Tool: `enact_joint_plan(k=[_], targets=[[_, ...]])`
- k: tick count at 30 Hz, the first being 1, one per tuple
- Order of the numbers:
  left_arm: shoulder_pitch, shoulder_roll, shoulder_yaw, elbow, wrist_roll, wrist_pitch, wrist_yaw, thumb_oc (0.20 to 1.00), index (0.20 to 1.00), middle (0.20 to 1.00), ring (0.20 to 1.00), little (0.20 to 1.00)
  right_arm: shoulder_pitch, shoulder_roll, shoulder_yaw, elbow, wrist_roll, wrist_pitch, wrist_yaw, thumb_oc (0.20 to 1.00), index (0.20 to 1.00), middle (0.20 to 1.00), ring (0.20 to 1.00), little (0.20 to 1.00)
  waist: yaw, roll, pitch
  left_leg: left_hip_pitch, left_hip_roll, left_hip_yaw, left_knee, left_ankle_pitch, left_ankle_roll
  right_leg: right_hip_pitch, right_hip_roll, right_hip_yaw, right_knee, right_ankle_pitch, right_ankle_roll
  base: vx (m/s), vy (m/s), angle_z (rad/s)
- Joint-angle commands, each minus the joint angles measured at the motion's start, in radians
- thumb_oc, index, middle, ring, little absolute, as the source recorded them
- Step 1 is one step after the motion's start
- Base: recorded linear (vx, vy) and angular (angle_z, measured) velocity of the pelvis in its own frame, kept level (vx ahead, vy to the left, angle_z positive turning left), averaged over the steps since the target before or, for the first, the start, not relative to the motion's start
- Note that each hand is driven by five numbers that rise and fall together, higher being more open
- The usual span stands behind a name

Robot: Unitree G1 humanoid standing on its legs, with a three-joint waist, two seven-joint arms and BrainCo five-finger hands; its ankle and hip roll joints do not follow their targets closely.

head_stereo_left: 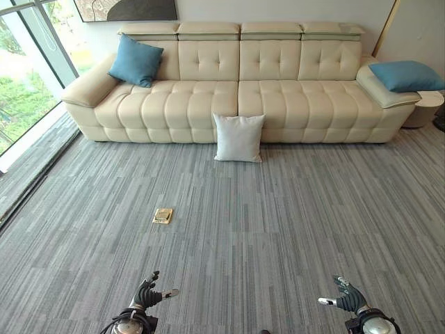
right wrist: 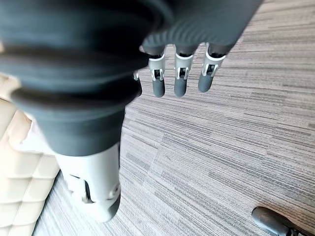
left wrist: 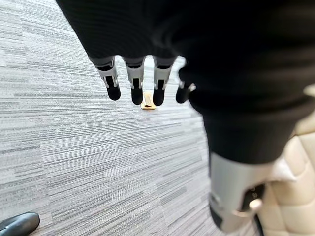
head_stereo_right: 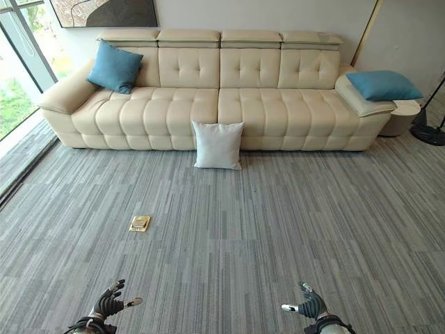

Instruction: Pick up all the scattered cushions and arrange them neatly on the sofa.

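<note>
White and square, one cushion (head_stereo_left: 238,138) stands upright on the carpet (head_stereo_left: 278,223), leaning against the front of the tufted cream leather sofa (head_stereo_left: 208,97), face outward. A blue cushion (head_stereo_left: 135,61) leans tilted in the sofa's left corner; another blue cushion (head_stereo_left: 407,75) lies flat, long axis sideways, on its right armrest. Well apart from the sofa, the left hand (head_stereo_left: 147,295) and right hand (head_stereo_left: 348,297) hover palms inward, fingers relaxed, holding nothing.

Artwork (head_stereo_left: 125,9) above the sofa (head_stereo_left: 208,104) is cut off by the top edge. White cushion (head_stereo_left: 238,138) hides part of the sofa front. Small brass thing on the carpet (head_stereo_left: 163,216): too small to identify. Round side table (head_stereo_left: 425,108) is mostly hidden behind the sofa arm.
</note>
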Motion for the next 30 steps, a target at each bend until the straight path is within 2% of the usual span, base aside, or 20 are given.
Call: enact_joint_plan(k=[1,12,20,25,26,28,30], targets=[[-0.037,0.030,0.030,0.018,-0.041,-0.023,0.005,1.000,1.000,1.000,1.000,1.000,-0.029,-0.015,-0.009,0.012,0.041,-0.022,-0.007,1.000,1.000,1.000,1.000,1.000,-0.010,-0.038,-0.025,-0.005,0.000,-0.045,0.046,-0.108,-0.052,0.003,-0.015,0.004,0.059,-0.133,0.069,0.00,0.000,0.00],[-0.032,0.030,0.041,-0.022,-0.072,-0.021,0.005,1.000,1.000,1.000,1.000,1.000,-0.042,-0.016,-0.008,0.003,0.045,-0.013,-0.013,1.000,1.000,1.000,1.000,1.000,-0.002,-0.048,-0.012,-0.019,-0.007,-0.041,0.079,-0.131,-0.045,-0.005,-0.019,0.003,0.077,-0.144,0.071,0.05,0.020,0.00],[-0.030,0.036,0.065,-0.079,-0.115,-0.029,0.021,1.000,1.000,1.000,1.000,1.000,-0.108,0.004,0.014,-0.003,0.051,-0.008,-0.028,1.000,1.000,1.000,1.000,1.000,0.034,-0.061,0.000,-0.085,-0.029,-0.009,0.162,-0.169,-0.027,-0.039,-0.040,0.033,0.112,-0.134,0.102,0.09,0.111,-0.11],[-0.036,0.049,0.073,-0.116,-0.133,-0.030,0.019,1.000,1.000,1.000,1.000,1.000,-0.143,0.012,0.037,-0.052,0.052,-0.008,-0.021,1.000,1.000,1.000,1.000,1.000,0.044,-0.062,0.019,-0.107,-0.042,-0.025,0.179,-0.196,0.005,-0.148,-0.049,0.047,0.289,-0.124,0.141,0.05,0.116,-0.28],[-0.040,0.052,0.072,-0.110,-0.131,-0.029,0.021,1.000,1.000,1.000,1.000,1.000,-0.149,0.014,0.043,-0.061,0.049,-0.011,-0.022,1.000,1.000,1.000,1.000,1.000,0.045,-0.060,0.026,-0.106,-0.043,-0.025,0.187,-0.205,0.009,-0.170,-0.052,0.033,0.324,-0.124,0.153,0.08,0.115,-0.21],[-0.039,0.050,0.073,-0.099,-0.123,-0.028,0.023,1.000,1.000,1.000,1.000,1.000,-0.151,0.018,0.056,-0.089,0.040,-0.008,-0.016,1.000,1.000,1.000,1.000,1.000,0.043,-0.058,0.041,-0.073,-0.043,-0.017,0.180,-0.220,0.014,-0.225,-0.063,-0.010,0.375,-0.104,0.154,0.14,0.076,-0.24],[-0.039,0.044,0.065,-0.087,-0.124,-0.027,0.021,1.000,1.000,1.000,1.000,1.000,-0.151,0.013,0.062,-0.100,0.037,-0.007,-0.015,1.000,1.000,1.000,1.000,1.000,0.027,-0.051,0.056,-0.021,-0.046,-0.027,0.162,-0.230,0.015,-0.282,-0.055,-0.052,0.325,-0.086,0.144,0.23,0.036,-0.20]])
